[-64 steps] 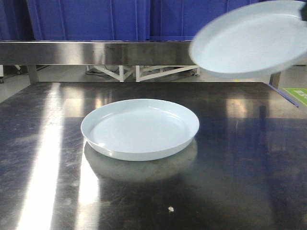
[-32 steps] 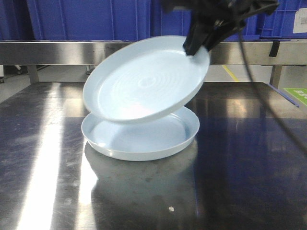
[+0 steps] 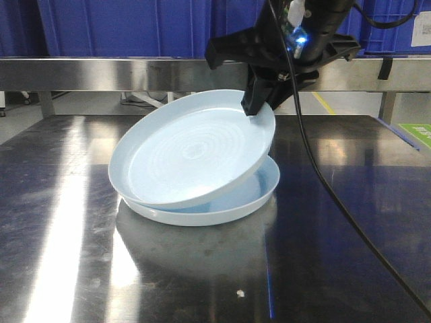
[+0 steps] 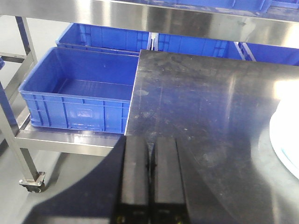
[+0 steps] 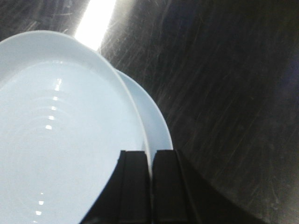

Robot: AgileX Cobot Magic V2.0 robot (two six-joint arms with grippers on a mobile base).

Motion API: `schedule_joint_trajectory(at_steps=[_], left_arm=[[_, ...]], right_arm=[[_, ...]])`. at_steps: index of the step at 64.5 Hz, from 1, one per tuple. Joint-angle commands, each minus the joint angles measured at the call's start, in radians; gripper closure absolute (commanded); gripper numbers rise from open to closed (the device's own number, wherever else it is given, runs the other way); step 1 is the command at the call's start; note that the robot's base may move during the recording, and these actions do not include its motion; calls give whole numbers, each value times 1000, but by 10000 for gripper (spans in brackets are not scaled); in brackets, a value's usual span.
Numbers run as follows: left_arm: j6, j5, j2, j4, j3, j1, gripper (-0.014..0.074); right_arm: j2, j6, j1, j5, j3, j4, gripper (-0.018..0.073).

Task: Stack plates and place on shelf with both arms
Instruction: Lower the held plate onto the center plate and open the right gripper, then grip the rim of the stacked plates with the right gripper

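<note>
Two pale blue-white plates sit mid-table. The lower plate (image 3: 254,195) lies flat on the steel table (image 3: 350,222). The upper plate (image 3: 188,151) is tilted, its left edge resting in the lower one and its far right rim raised. My right gripper (image 3: 254,108) is shut on that raised rim; in the right wrist view the rim runs between its fingers (image 5: 150,156), over the upper plate (image 5: 60,140) and the lower plate (image 5: 154,121). My left gripper (image 4: 150,154) is shut on nothing, hovering over the table's left front corner. A plate edge (image 4: 285,140) shows at the far right.
A steel shelf rail (image 3: 121,73) runs behind the table, with blue crates (image 3: 128,27) above it. In the left wrist view a blue crate (image 4: 79,93) sits on a low wheeled rack left of the table edge. A black cable (image 3: 337,195) hangs across the right side.
The right gripper has carried the held plate from the upper right down and left onto the lying plate. Its left edge now rests inside that plate.
</note>
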Motion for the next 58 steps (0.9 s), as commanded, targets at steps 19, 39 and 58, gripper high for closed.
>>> schedule_joint_trajectory(at_steps=[19, 39, 58], left_arm=[[-2, -81, 5, 3, -30, 1, 507], [-2, -81, 5, 3, -30, 1, 507], [-2, -81, 5, 3, -30, 1, 507]], right_arm=[[-26, -3, 0, -33, -36, -10, 60], [28, -3, 0, 11, -36, -29, 82], [91, -3, 0, 25, -36, -29, 82]])
